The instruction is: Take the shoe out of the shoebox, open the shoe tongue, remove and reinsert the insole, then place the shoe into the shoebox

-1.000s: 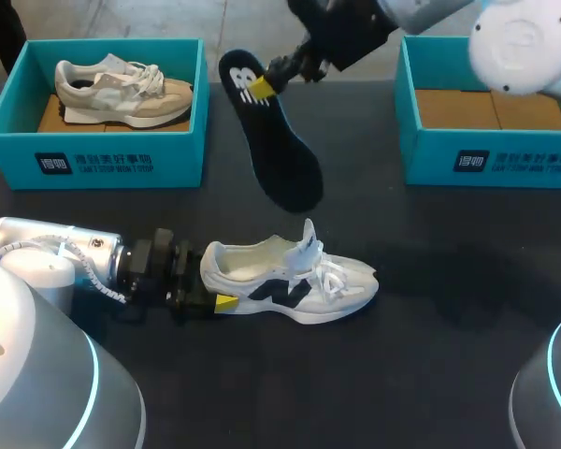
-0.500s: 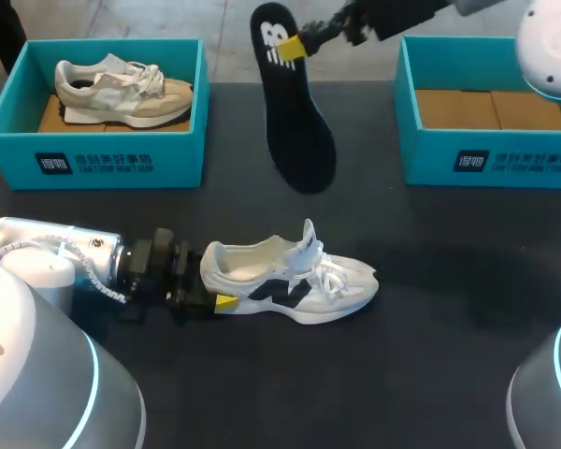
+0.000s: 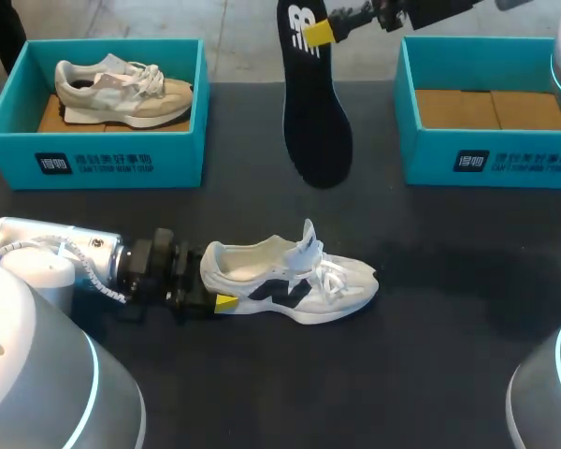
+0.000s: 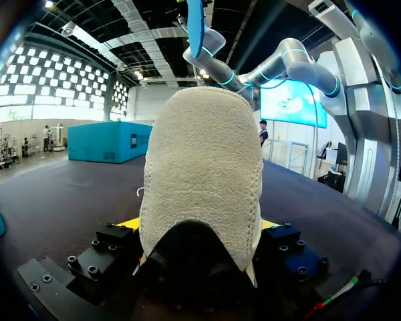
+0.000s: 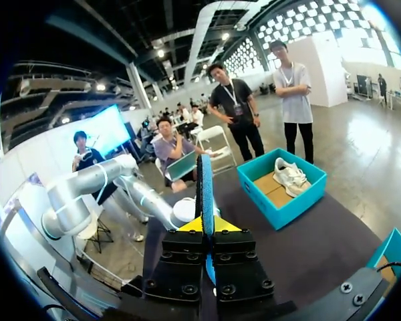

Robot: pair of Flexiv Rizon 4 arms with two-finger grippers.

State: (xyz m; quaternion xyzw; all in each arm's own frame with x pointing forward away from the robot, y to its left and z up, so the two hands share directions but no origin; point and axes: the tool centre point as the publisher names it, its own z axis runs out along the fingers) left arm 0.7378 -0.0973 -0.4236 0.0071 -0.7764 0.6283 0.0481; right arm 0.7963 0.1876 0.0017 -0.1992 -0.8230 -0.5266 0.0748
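A white shoe point(image 3: 294, 279) with black side marks lies on its sole in the middle of the dark table, toe to the right, tongue standing up. My left gripper point(image 3: 215, 292) is shut on the shoe's heel; in the left wrist view the heel point(image 4: 204, 174) fills the gap in that gripper point(image 4: 199, 227), a yellow tip against each side. The black insole point(image 3: 316, 112) hangs toe-down in the air above the table's far middle. My right gripper point(image 3: 320, 33) is shut on its heel end. In the right wrist view the insole point(image 5: 204, 184) stands edge-on in the right gripper point(image 5: 205, 226).
A teal shoebox point(image 3: 93, 159) at the far left holds a beige shoe point(image 3: 122, 89). A second teal shoebox point(image 3: 491, 159) at the far right shows only its brown cardboard floor. Bare table lies in front of the white shoe and to its right.
My right gripper has carried the insole up and to the right, and it now hangs nearly upright. The left gripper and the shoe have stayed put.
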